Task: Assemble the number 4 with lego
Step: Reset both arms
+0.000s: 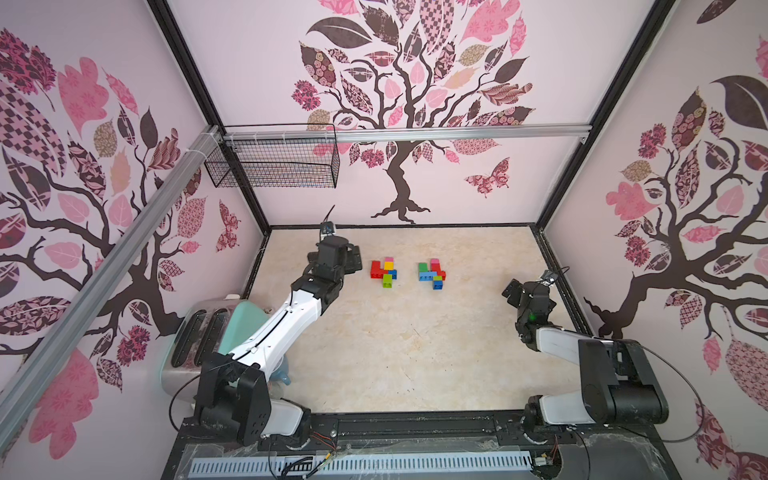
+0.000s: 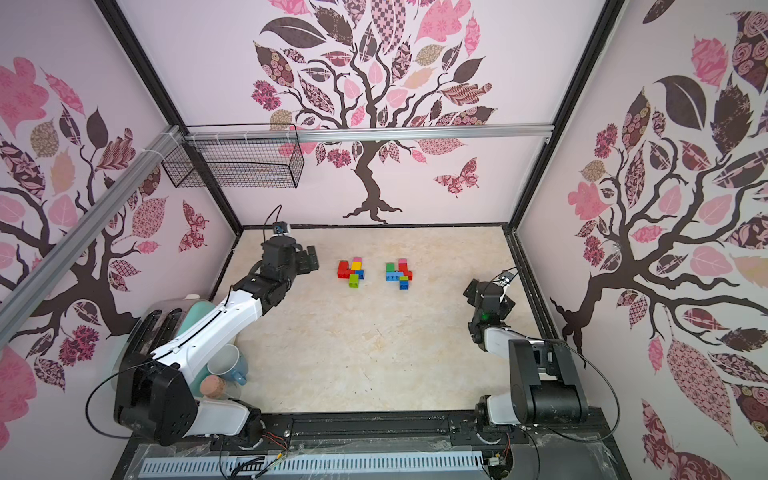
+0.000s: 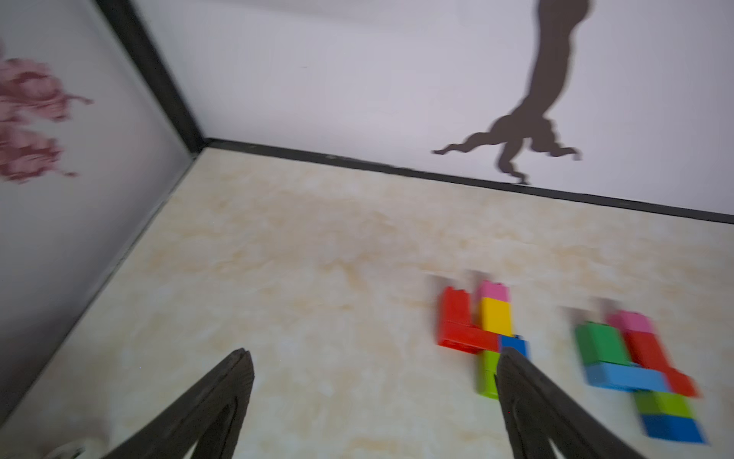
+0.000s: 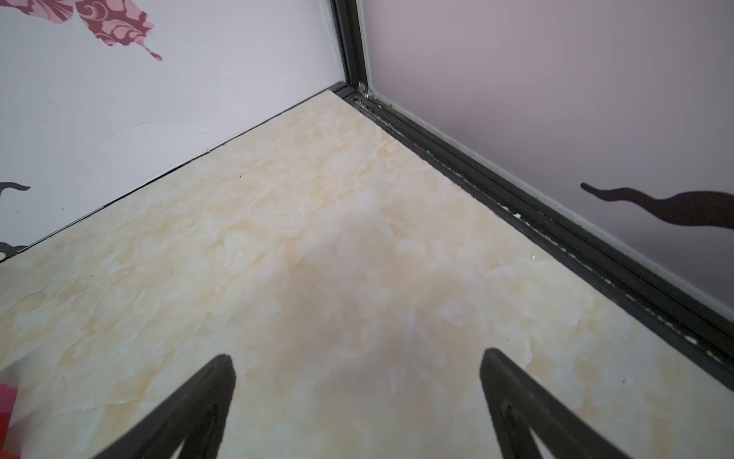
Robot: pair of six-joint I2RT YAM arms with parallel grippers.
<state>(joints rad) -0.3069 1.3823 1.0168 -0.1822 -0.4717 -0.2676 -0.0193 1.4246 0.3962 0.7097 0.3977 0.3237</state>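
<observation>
Well left of the lego (image 1: pixel 384 272) sit a toaster (image 1: pixel 195 332) and cups (image 2: pixel 224 363).

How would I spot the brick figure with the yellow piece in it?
Find the painted tree trunk on the back wall; on the pale table before its roots lie two small brick figures. The target figure is nearer the open left gripper. Only it has a yellow brick beside a red L, while its neighbour has dark green and light blue.
</observation>
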